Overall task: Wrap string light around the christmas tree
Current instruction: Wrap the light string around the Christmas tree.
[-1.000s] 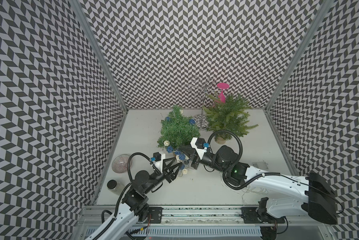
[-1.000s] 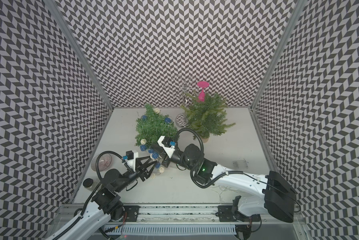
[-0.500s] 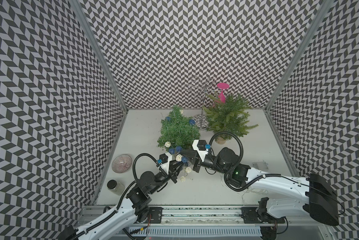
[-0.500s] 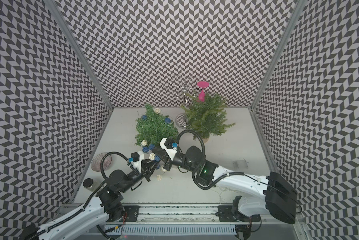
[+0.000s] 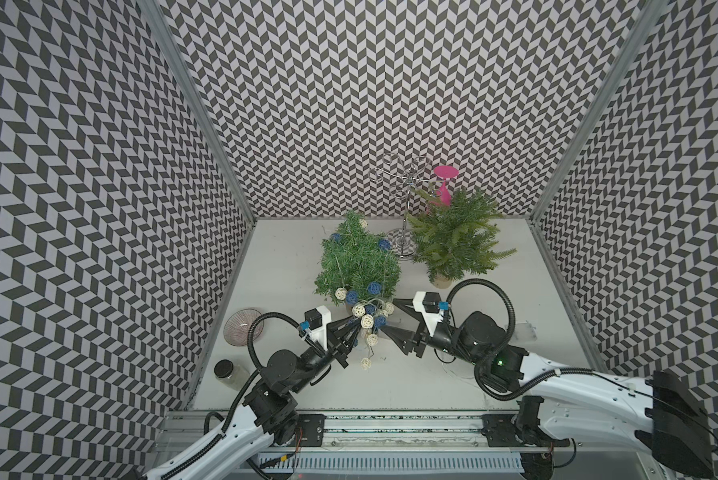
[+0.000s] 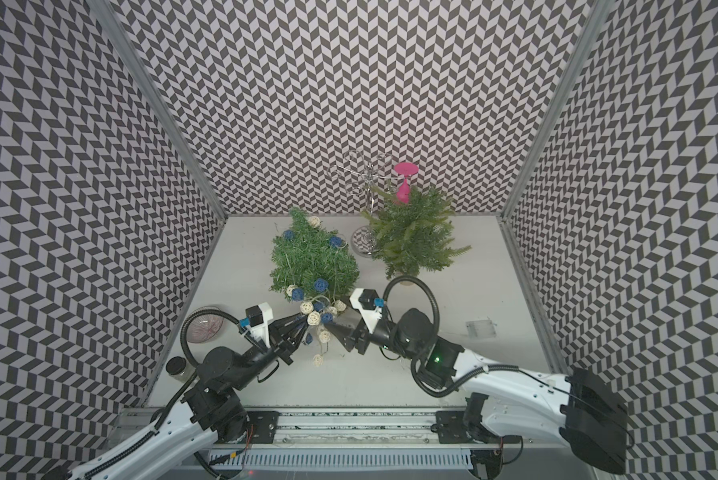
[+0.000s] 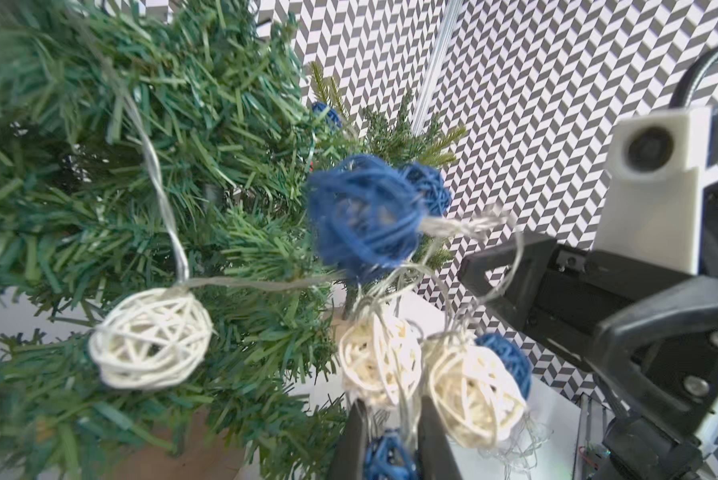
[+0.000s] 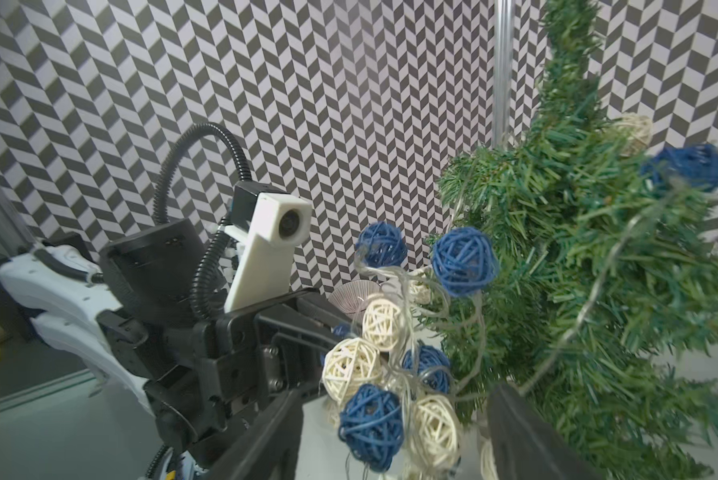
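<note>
We have the left claw (image 5: 355,326) pressed nearly together, pinching thin wires of the string light (image 5: 367,321) right at its tips. In the left wrist view its fingers (image 7: 353,436) nip several strands at once. Facing it, the right claw (image 5: 390,316) stands spread and holds nothing, with the bunched balls hanging between its jaws.

The nearest risk, as we judge it, is the right claw's open fingers. One strand seems to drape over a finger, so drawing either claw away could snag it and drag the bunch sideways. The pinch is also on slick wire, which may slip out under a pull. A pull on the wrong strand could strip the loops already on the christmas tree (image 5: 357,262), which stands just beyond both claws. The tree looks light, so a hard tug might tip it.

Part of the string lies over the tree, and the rest tangles at its foot, with a few balls dangling down toward the table.

Outboard of the left claw sits a ribbed dish (image 5: 244,332), and a jar (image 5: 226,370) stands back by that arm. Beside the right arm lies a clear box (image 5: 523,330). Beyond the tree, a chrome stand (image 5: 407,208) and a leafy plant (image 5: 452,241) crowd the far side of any wrap.
</note>
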`<act>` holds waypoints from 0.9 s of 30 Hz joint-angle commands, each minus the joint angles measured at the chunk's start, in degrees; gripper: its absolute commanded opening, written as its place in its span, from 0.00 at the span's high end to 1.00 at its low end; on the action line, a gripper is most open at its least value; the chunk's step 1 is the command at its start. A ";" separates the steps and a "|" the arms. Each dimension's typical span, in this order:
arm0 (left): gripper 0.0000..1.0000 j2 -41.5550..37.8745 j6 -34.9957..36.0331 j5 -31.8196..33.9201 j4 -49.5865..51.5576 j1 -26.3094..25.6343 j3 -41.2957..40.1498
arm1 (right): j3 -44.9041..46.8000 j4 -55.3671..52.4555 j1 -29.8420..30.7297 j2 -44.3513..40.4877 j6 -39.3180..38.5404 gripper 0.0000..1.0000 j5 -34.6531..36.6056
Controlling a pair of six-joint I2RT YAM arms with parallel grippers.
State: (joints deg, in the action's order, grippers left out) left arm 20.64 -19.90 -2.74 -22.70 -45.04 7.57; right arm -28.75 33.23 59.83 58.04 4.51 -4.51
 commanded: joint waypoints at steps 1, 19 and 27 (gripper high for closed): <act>0.97 -1.48 -4.34 -1.85 -0.46 -0.28 -1.18 | 6.34 8.09 -0.07 -2.60 0.32 0.28 4.35; 1.00 -13.83 -9.82 0.53 8.92 -0.24 -0.54 | 10.74 25.17 0.46 18.86 -1.32 0.27 -5.65; 1.00 -15.36 -10.46 -1.01 14.08 -0.38 1.44 | 11.28 16.40 2.54 7.64 -2.76 0.25 0.55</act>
State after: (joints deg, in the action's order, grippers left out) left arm 6.96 -28.82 -3.05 -11.38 -45.04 6.79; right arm -16.14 49.19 62.02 72.75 2.52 -4.60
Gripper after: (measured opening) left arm 0.137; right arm 0.746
